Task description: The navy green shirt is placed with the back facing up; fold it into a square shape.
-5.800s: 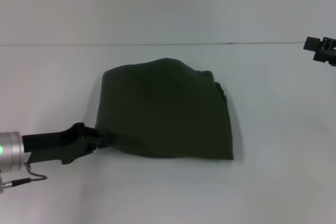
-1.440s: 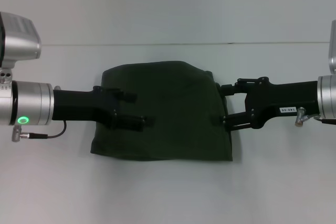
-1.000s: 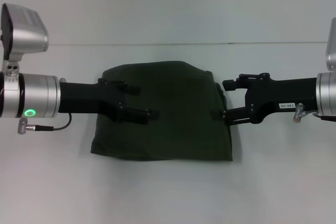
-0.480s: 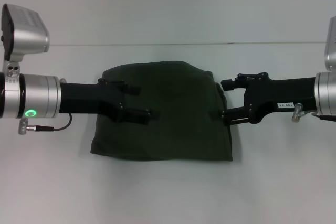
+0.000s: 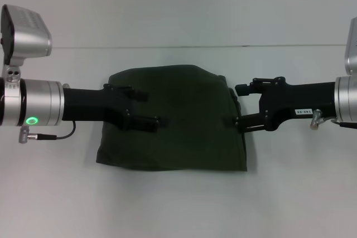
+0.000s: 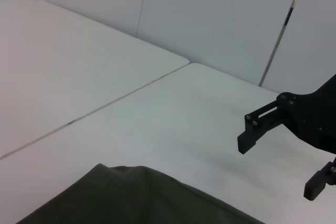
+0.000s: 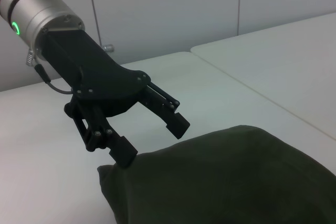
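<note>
The navy green shirt (image 5: 178, 118) lies folded into a rough rectangle in the middle of the white table, plain side up. My left gripper (image 5: 148, 108) reaches in from the left and stands open over the shirt's left part, both fingers spread wide. In the right wrist view this left gripper (image 7: 152, 140) hangs at the corner of the shirt (image 7: 236, 177), one fingertip close to the cloth edge. My right gripper (image 5: 237, 105) comes in from the right, open, its fingers at the shirt's right edge. The left wrist view shows the right gripper (image 6: 278, 163) beyond the shirt (image 6: 147, 198).
A seam (image 5: 178, 47) crosses the white table (image 5: 178, 204) behind the shirt. Bare table surface lies in front of the shirt and beyond both arms.
Since 5.8 s ago both arms have come in to the shirt's left and right sides, and its near left corner lies flatter. Over the last second nothing has visibly moved.
</note>
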`<state>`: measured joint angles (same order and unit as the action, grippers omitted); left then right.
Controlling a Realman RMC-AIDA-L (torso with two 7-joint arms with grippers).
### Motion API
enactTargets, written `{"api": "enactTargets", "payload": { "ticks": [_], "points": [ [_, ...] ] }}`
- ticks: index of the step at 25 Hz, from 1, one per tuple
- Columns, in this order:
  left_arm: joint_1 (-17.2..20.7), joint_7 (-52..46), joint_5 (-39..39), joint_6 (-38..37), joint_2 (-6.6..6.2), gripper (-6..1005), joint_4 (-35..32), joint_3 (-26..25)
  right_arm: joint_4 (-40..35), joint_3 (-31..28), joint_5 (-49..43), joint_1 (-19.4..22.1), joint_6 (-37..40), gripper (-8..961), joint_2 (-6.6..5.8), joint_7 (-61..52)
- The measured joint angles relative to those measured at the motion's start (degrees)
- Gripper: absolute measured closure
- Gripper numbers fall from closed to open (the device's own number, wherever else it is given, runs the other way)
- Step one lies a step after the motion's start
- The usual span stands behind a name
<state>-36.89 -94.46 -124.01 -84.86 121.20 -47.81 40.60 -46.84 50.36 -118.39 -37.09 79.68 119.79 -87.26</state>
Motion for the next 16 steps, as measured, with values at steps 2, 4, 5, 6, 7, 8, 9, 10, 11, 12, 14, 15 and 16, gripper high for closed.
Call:
{"api": "enactTargets", "payload": {
  "ticks": [2,4,5,6,7,8,9,10,11,12,14,15,16],
  "points": [
    [0.1,0.0,0.0,0.2,0.0,52,0.0,0.0,0.0,0.0,0.0,0.0,-0.2,39,0.0,0.0],
    [0.1,0.0,0.0,0.4,0.0,52,0.0,0.0,0.0,0.0,0.0,0.0,-0.3,39,0.0,0.0],
    [0.2,0.0,0.0,0.5,0.0,52,0.0,0.0,0.0,0.0,0.0,0.0,-0.3,39,0.0,0.0],
    [0.2,0.0,0.0,0.6,0.0,52,0.0,0.0,0.0,0.0,0.0,0.0,-0.3,39,0.0,0.0],
    [0.2,0.0,0.0,0.6,0.0,52,0.0,0.0,0.0,0.0,0.0,0.0,-0.3,38,0.0,0.0],
    [0.2,0.0,0.0,0.6,0.02,52,0.0,0.0,0.0,0.0,0.0,0.0,-0.3,38,0.0,0.0],
    [0.2,0.0,0.0,0.6,0.04,52,0.0,0.0,0.0,0.0,0.0,-0.1,-0.4,38,0.0,0.0],
    [0.2,0.0,0.0,0.6,0.06,52,0.0,0.0,0.0,0.0,0.0,-0.1,-0.4,38,0.0,-0.1],
    [0.2,0.0,0.0,0.6,0.06,52,0.0,0.0,0.0,0.0,0.0,-0.1,-0.4,38,0.0,-0.1],
    [0.2,0.1,0.0,0.6,0.07,52,0.0,0.0,0.0,0.0,0.0,-0.1,-0.4,38,0.0,-0.1],
    [0.2,0.1,0.0,0.6,0.08,52,0.0,0.0,0.0,0.0,0.0,-0.1,-0.4,38,0.0,-0.1],
    [0.2,0.1,0.0,0.6,0.09,52,0.0,0.0,0.0,0.0,0.0,-0.1,-0.4,38,0.0,-0.1],
    [0.2,0.1,0.0,0.6,0.09,52,0.0,0.0,0.0,0.0,0.0,-0.2,-0.4,38,0.0,-0.1]
  ]
}}
